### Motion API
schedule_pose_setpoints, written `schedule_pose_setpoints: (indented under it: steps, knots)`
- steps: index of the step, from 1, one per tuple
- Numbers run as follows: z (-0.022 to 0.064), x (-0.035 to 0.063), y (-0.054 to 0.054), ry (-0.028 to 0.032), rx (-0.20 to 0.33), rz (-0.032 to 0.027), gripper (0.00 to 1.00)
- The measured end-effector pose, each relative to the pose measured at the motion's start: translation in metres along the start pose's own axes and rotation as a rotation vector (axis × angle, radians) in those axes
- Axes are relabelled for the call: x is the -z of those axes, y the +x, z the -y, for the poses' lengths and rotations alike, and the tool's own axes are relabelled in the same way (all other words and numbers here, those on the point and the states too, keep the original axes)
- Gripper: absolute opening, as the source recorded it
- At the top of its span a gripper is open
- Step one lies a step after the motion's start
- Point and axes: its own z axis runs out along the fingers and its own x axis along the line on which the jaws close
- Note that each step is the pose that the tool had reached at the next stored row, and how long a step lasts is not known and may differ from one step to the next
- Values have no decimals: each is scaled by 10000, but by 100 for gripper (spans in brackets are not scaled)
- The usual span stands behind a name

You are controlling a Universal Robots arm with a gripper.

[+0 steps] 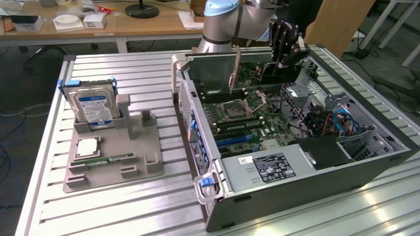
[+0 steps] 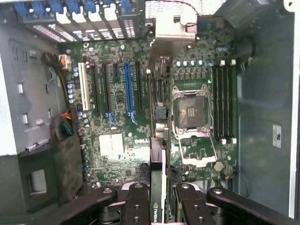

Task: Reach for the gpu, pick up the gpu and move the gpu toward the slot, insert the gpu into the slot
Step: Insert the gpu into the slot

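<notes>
Tool (image 1: pixel 287 42) with black linked fingers (image 2: pixel 136 206) is clamped on the gpu (image 2: pixel 156 178), a thin dark circuit card held edge-on above the green motherboard (image 2: pixel 101 124) inside the open grey computer case (image 1: pixel 295 201), which lies on the slatted metal bench (image 1: pixel 131 206). The card's edge appears to hang beside the long blue slot (image 2: pixel 127 89), not over it. Lowered from this line, or tilted in the grip, its connector could strike neighbouring components and jam rather than seat.

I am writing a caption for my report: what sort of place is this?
Probably a robotics lab: a robot arm over an open computer case on a slatted metal table, wooden desks behind.
</notes>
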Motion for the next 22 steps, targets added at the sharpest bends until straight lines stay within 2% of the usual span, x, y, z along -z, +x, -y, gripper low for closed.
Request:
schedule_pose_setpoints:
  steps: [8, 16, 20, 22]
  knots:
    - [-25, -112, 13, -20, 44, 8, 26]
    - [-29, -183, 41, -228, 48, -16, 26]
    - [-33, -195, 48, -297, 46, -22, 26]
    - [-41, -201, 50, -306, 47, -23, 26]
